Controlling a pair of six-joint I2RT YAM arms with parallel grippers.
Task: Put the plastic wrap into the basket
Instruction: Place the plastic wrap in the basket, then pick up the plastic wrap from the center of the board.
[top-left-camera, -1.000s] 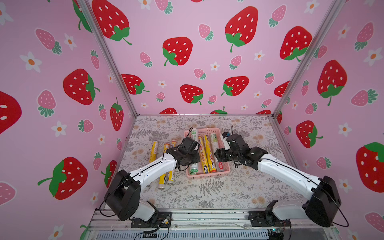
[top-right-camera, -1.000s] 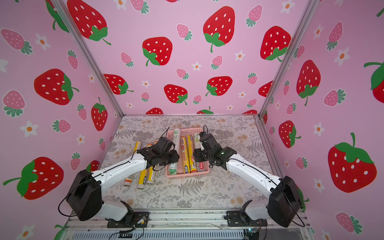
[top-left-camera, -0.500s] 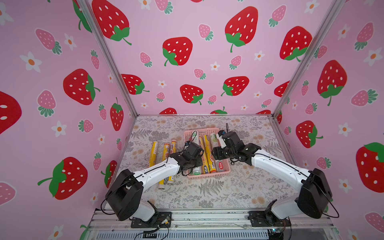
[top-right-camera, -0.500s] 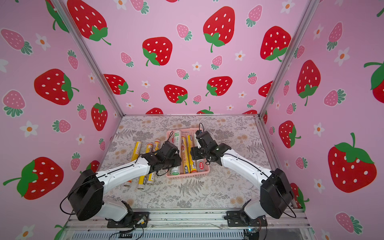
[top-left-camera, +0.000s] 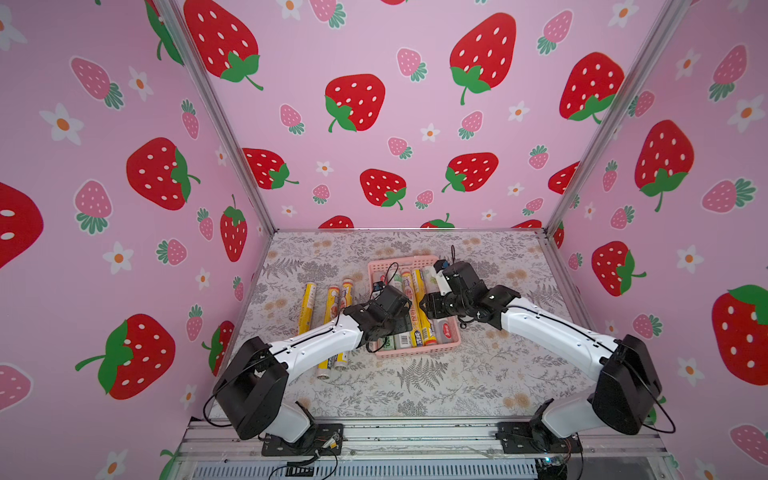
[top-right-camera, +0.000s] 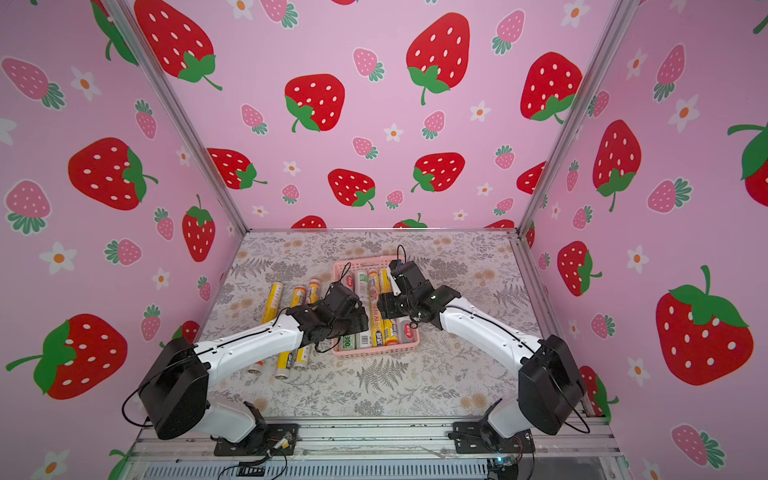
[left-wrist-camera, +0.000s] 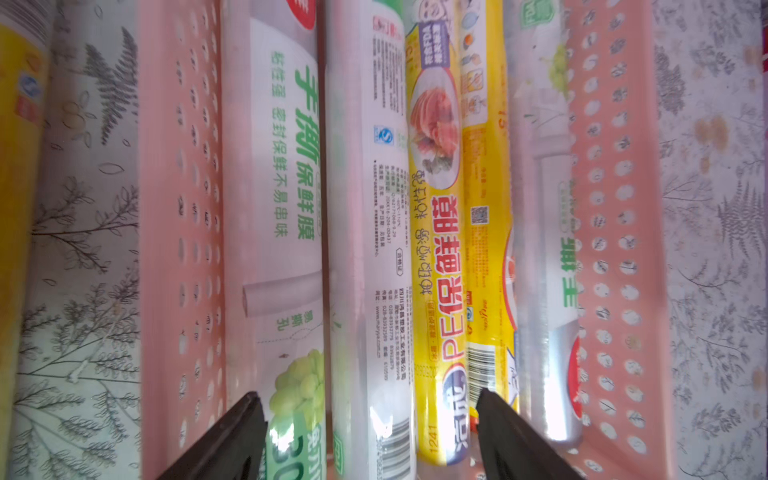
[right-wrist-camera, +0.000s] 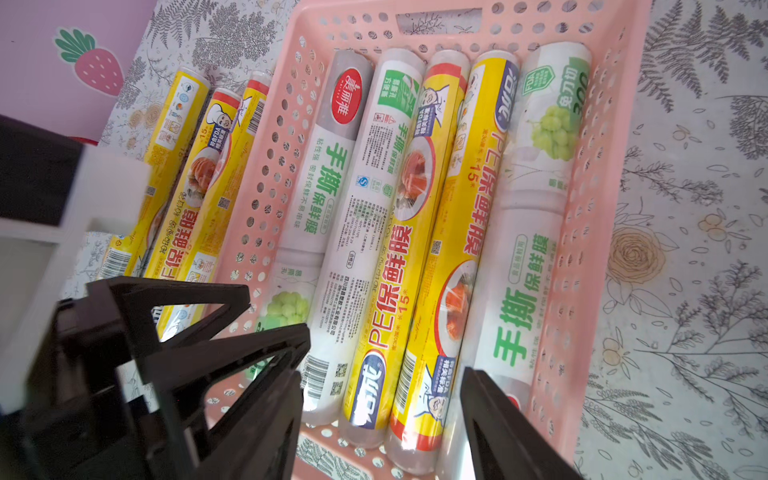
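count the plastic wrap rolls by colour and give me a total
yellow rolls: 5 (2 in the basket, 3 on the table)
white rolls with green print: 3 (all in the basket)
total: 8

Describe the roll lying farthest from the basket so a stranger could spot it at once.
Find the pink basket on the floral table; three yellow rolls lie outside it, on the left arm's side. Yours is the outermost roll, with a strip of table between it and the other two, which lie close together.
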